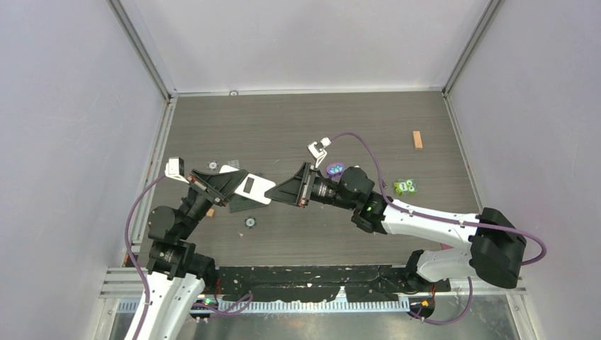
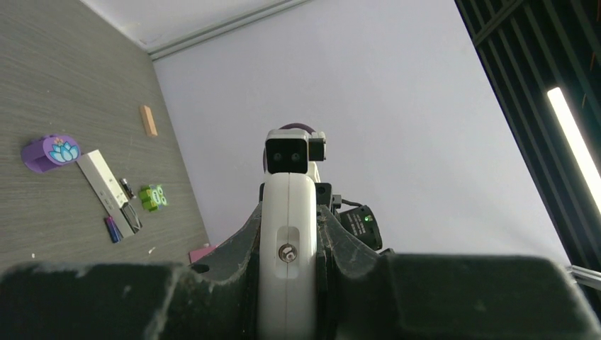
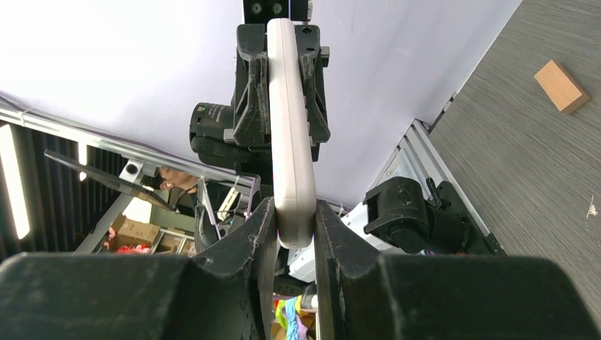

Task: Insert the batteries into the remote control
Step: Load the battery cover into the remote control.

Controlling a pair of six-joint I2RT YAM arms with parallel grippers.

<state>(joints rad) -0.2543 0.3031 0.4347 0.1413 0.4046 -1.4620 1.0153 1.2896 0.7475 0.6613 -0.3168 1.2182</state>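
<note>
Attention goes first to the long narrow white bar with a black end. It lies flat on the counter [image 2: 57,78], between a purple piece [image 2: 49,153] with a lotus flower drawn on it and a small green piece [image 2: 152,197]. We see it only from the left wrist, because from above the right arm covers that place. A blue-purple battery [image 2: 113,229] lies just beside its black end and a dark battery [image 2: 127,188] lies close along its side. We cannot find the reddish-orange one with certainty. Neither arm is at these things. The left tool [image 1: 239,187] and the right tool [image 1: 275,193] are both clamped on the wider white remote [image 1: 254,187] and hold it in the air between them, one at each end. We judge that the loading has not begun, since no cell can be picked up until one tool lets go. The danger we see is this shared grip. The right fingers pinch only the last rounded part of the casing, so if the arms do not move together it may twist, slip out and fall on the counter. The right arm also hangs above the two batteries, and if it comes low it could push these round cells so that they roll off. We can read no brand, label or writing on any object. The only marks are the lotus drawing and a pattern on the green piece that is too small to make out.
</note>
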